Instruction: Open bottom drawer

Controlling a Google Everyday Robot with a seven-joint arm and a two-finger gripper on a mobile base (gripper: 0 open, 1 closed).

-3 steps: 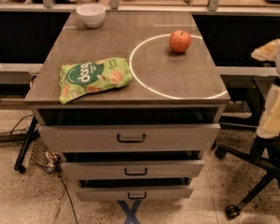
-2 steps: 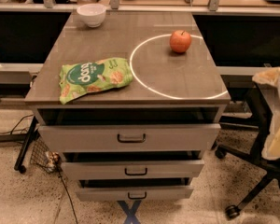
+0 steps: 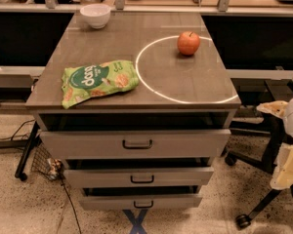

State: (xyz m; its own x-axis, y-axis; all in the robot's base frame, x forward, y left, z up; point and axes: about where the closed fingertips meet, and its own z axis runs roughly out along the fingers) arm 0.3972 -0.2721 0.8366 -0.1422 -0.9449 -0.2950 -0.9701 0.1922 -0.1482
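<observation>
The bottom drawer (image 3: 112,202), lowest of three grey fronts, is judged not yet pulled out. Its long axis runs left to right, with a small loop handle (image 3: 143,204) at mid-width. The gripper (image 3: 286,165) is held well to the right of that drawer and higher (spread open). A chair leg (image 3: 261,206) lies to the drawer's right, near the likely path, and the middle drawer (image 3: 97,177) sits just above.

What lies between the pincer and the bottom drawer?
In the camera view, the pincer is at the right edge. Between it and the bottom drawer lie speckled floor and a dark wheeled chair leg.
</observation>
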